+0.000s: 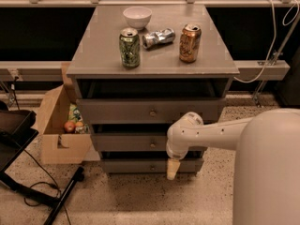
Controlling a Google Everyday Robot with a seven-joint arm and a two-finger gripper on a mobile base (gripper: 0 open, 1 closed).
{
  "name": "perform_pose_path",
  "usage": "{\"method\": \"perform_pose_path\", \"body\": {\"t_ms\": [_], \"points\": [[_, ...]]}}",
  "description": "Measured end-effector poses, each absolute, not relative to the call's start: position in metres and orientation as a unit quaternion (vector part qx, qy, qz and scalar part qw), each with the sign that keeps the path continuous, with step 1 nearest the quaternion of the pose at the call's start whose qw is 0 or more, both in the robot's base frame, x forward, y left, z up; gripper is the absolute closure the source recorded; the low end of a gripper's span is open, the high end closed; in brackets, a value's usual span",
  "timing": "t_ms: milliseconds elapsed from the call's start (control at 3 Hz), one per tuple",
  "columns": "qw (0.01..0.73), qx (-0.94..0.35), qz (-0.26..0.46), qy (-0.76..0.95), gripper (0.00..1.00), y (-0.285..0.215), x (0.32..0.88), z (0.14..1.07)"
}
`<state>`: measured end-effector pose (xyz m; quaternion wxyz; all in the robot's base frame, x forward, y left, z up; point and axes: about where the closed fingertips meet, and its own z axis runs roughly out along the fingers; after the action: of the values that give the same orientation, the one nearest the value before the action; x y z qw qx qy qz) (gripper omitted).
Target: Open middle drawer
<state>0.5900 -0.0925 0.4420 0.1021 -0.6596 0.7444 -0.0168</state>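
Note:
The grey cabinet [93, 67] has three drawers stacked under its top. The middle drawer [122, 143] is a flat grey front with a small round brass knob [152, 145]; it looks pushed in, with a dark gap above it. My gripper [172, 168] hangs pointing down in front of the bottom drawer [126, 166], below and to the right of the middle drawer's knob and not touching it. The white wrist [183, 137] covers the right part of the middle drawer's front.
The top drawer [117, 111] has its own knob. On the cabinet stand a white bowl [137, 17], a green can [130, 47], a crushed can [158, 37] and an orange can [190, 42]. A cardboard box [56, 125] with fruit and a black stand [18, 139] are on the left.

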Motion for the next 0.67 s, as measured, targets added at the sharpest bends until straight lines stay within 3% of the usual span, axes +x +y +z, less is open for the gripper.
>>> {"method": "perform_pose_path", "body": {"t_ms": [667], "points": [[0.089, -0.692, -0.103, 0.709, 0.00, -0.104, 0.650, 0.429]]}}
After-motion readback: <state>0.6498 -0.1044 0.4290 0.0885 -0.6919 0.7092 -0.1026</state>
